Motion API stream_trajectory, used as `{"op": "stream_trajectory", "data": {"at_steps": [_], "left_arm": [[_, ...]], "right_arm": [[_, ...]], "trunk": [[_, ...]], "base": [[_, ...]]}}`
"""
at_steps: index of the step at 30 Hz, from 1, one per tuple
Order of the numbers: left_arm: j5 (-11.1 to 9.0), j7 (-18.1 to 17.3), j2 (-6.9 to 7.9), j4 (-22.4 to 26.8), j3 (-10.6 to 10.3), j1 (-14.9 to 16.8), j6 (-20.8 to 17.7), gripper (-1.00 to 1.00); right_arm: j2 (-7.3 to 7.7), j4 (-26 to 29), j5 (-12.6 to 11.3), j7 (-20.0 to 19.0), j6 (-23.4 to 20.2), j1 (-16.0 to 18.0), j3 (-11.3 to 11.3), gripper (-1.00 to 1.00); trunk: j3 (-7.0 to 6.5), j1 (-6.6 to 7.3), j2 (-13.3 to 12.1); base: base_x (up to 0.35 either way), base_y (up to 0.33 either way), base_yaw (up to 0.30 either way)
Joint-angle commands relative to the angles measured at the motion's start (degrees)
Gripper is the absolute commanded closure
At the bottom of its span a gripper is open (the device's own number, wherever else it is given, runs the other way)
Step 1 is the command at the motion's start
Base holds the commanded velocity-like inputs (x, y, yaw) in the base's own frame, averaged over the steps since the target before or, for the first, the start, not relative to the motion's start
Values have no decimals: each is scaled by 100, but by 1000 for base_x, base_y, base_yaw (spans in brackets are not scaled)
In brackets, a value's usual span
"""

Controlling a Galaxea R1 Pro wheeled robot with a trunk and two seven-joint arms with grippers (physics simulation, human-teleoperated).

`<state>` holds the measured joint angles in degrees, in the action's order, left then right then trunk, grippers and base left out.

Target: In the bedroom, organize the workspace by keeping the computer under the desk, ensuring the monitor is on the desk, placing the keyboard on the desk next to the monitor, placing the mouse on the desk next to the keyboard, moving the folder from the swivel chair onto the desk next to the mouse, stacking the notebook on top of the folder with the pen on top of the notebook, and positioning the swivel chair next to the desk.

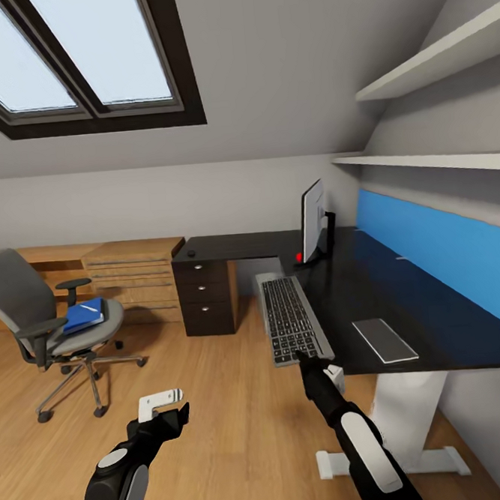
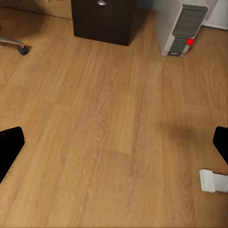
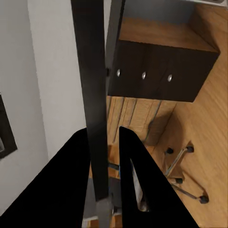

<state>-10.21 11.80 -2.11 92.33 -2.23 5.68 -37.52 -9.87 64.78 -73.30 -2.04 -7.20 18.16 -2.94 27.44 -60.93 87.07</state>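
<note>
Right gripper (image 1: pixel 299 356) pinches the keyboard (image 1: pixel 290 318) by its near edge, holding it just off the desk (image 1: pixel 405 313) front, near the monitor (image 1: pixel 313 221), presumably to slide it on; left gripper (image 1: pixel 163 409) hangs wide open over the floor (image 2: pixel 114 133).
</note>
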Motion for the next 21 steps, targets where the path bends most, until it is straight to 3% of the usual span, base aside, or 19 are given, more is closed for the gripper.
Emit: {"op": "stream_trajectory", "data": {"at_steps": [1, 13, 17, 21], "left_arm": [[-60, 50, 1, 5, -5, 4, -20, -100], [-60, 50, 8, 13, 7, 4, -27, -100], [-60, 50, 9, 9, 12, 4, -27, -100], [-60, 50, 9, 6, 12, 4, -27, -100]], "right_arm": [[-1, -17, -107, -2, -19, 3, 4, 100], [-2, -66, -176, -29, 8, 3, -11, 100], [1, -128, -176, -30, 14, 3, -207, 100], [3, -143, -176, -27, 16, 3, -246, 100]], "trunk": [[6, -1, 4], [6, -1, 4], [-66, 87, -157], [-137, 175, -317]], "base": [[75, 270, 0], [82, 284, 0], [77, 276, 0], [74, 288, 0]]}}
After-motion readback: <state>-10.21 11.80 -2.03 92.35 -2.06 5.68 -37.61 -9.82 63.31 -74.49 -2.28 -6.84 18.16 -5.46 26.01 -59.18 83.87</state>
